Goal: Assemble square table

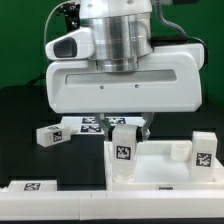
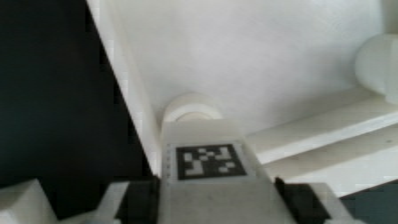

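My gripper (image 1: 126, 127) is shut on a short white leg (image 1: 122, 152) with a black-and-white tag and holds it upright at the near-left corner of the white tabletop (image 1: 160, 172). In the wrist view the leg (image 2: 208, 150) sits between the two dark fingers (image 2: 143, 203), its rounded end pointing at the tabletop's surface (image 2: 231, 60); my gripper (image 2: 217, 206) closes on its sides. A second tagged leg (image 1: 203, 150) stands at the tabletop's right side, with a short white stub (image 1: 180, 149) beside it. Another leg (image 1: 47, 135) lies loose on the black table at the exterior view's left.
The marker board (image 1: 85, 123) lies flat behind the gripper. A long white bar (image 1: 40, 186) runs along the front edge, with one more tagged leg just behind it at the exterior view's left. The arm's large white body hides the middle of the scene.
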You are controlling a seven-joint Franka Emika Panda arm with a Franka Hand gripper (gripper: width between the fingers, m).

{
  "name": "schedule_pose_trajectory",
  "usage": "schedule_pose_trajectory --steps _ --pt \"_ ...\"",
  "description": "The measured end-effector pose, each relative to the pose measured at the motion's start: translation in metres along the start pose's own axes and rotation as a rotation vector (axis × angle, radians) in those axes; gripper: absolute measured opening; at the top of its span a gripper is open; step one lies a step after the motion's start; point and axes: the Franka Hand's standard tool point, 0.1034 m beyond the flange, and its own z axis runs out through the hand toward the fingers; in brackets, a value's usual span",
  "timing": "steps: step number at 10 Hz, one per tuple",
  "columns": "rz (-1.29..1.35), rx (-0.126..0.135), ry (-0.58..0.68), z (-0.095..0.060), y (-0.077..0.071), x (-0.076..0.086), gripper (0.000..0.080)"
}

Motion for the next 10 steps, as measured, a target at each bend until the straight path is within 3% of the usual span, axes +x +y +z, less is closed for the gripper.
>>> schedule_pose_trajectory --steps 3,5,7,9,10 --pt "0.376 0.011 0.045 0.002 0.003 0.005 0.0289" --pt "0.762 0.061 0.048 0.003 -0.003 0.007 0.0288" --pt "0.968 0.122 0.067 0.004 -0.008 0.006 0.0288" --pt "0.979 0.127 0.067 0.005 -0.008 0.006 0.0288" --pt "0.918 0.121 0.069 0.005 -0.008 0.005 0.0338"
